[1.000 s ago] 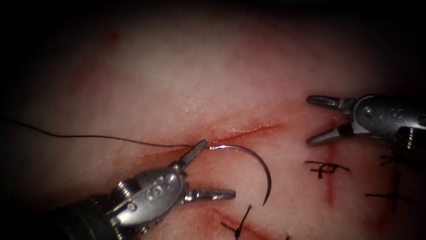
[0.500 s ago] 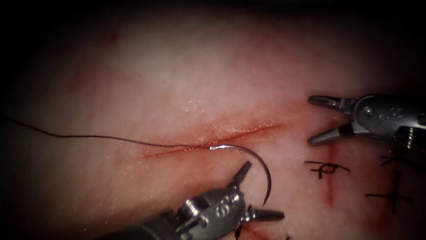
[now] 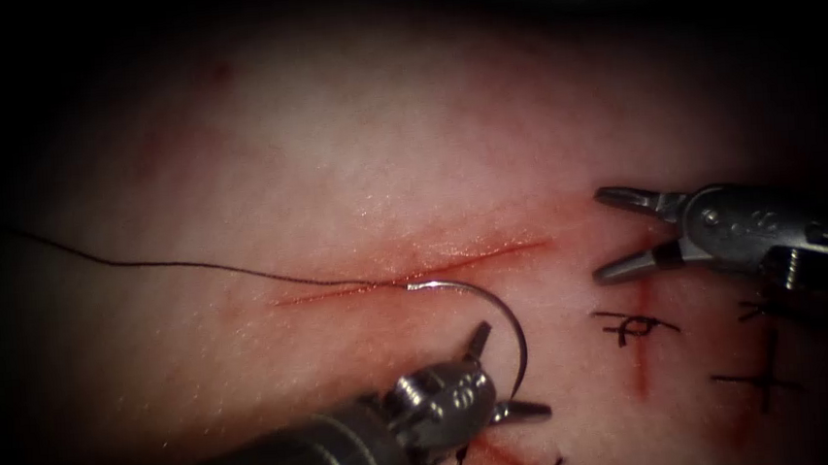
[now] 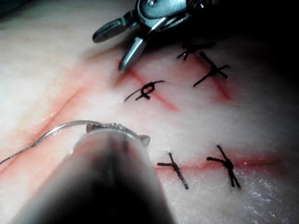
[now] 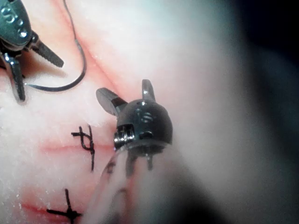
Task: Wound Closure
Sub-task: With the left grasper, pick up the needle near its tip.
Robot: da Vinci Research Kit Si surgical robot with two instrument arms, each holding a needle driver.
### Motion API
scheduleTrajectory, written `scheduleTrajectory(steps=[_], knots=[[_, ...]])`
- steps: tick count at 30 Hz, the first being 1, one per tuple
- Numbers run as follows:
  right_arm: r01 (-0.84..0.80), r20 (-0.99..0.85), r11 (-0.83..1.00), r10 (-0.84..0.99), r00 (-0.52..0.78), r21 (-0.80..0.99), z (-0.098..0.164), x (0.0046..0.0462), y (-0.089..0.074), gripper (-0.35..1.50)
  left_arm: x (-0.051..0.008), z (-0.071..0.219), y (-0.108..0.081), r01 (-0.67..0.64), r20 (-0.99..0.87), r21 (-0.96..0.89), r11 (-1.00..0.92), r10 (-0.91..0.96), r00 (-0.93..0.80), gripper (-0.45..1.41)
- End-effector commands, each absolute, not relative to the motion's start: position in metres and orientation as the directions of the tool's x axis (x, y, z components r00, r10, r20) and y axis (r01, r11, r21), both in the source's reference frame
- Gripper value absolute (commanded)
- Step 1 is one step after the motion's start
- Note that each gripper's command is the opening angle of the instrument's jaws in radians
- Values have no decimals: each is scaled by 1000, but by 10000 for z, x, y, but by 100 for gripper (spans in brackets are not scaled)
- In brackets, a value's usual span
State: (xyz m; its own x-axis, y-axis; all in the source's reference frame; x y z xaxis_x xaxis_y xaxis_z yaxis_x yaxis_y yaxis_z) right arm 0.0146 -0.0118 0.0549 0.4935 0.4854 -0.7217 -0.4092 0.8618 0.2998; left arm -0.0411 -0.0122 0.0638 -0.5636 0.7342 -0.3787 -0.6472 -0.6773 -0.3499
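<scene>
Pale, glistening pork-belly tissue (image 3: 408, 145) lies under my scope, with a thin red horizontal cut (image 3: 416, 266) across it and dark knotted stitches (image 3: 635, 326) on other cuts nearby. The thin curved steel needle (image 3: 513, 328) lies loose on the surface just below the cut, its black thread (image 3: 163, 267) trailing off to the left. My left arm's tool (image 3: 502, 372) straddles the needle's pointed end, jaws spread, gripping nothing. My right arm's tool (image 3: 618, 233) hovers right of the cut, jaws apart and empty. I judge the needle light, stiff and slippery; I'd grasp it mid-curve, away from the fragile point.
</scene>
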Motion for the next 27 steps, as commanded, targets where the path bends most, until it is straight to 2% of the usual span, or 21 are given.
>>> scheduleTrajectory(steps=[1,5,7,8,9,11,12,13,27], knots=[[-406,-722,863,484,494,300,554,155,-117,103,-417,643,-119,-645,-383,-349,-680,732,-564,59],[-407,-722,863,484,494,300,555,156,-117,103,-416,650,-120,-649,-364,-353,-674,738,-568,54],[-408,-722,863,484,495,299,554,156,-118,103,-412,655,-119,-649,-357,-355,-673,739,-571,37],[-408,-722,863,484,495,299,554,156,-118,103,-412,655,-119,-649,-357,-355,-673,739,-571,37],[-408,-722,863,484,494,299,554,157,-118,103,-410,660,-118,-654,-353,-358,-666,745,-566,19],[-409,-722,862,485,494,299,554,157,-118,103,-409,663,-119,-652,-346,-354,-670,742,-575,-5],[-409,-722,862,485,494,299,554,157,-118,103,-409,663,-119,-652,-346,-354,-670,742,-575,-5],[-409,-721,862,485,494,299,553,158,-118,103,-409,666,-121,-642,-337,-363,-675,737,-585,-43],[-427,-711,853,499,495,300,546,162,-121,103,-397,669,-114,-627,-300,-410,-663,747,-593,-45]])
